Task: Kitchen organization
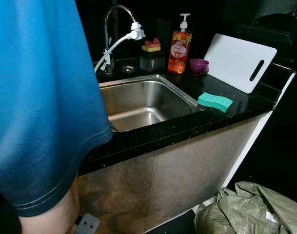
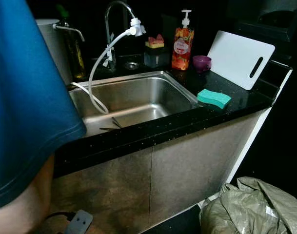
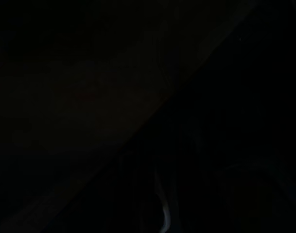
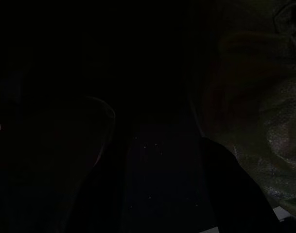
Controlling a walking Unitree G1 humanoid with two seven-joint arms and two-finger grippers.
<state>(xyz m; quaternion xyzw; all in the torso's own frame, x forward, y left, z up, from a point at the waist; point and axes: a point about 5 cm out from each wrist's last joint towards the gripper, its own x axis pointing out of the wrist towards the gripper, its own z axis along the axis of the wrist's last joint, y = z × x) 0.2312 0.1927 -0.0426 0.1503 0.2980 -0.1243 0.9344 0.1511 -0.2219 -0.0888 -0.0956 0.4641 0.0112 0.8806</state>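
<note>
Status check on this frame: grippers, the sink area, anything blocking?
Wrist views too dark to read the grippers. Green sponge on counter beside sink. Person's blue sleeve blocks the robot's left.

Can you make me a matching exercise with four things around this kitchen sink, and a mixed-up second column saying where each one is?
Things:
1. green sponge
2. white cutting board
3. purple cup
4. soap dispenser bottle

Places:
A. leaning up at the back right of the black counter
B. lying flat near the counter's front edge, just right of the steel sink
C. standing behind the sink's right rear corner
D. between the bottle and the board

Pairs: 1-B, 2-A, 3-D, 4-C
</note>
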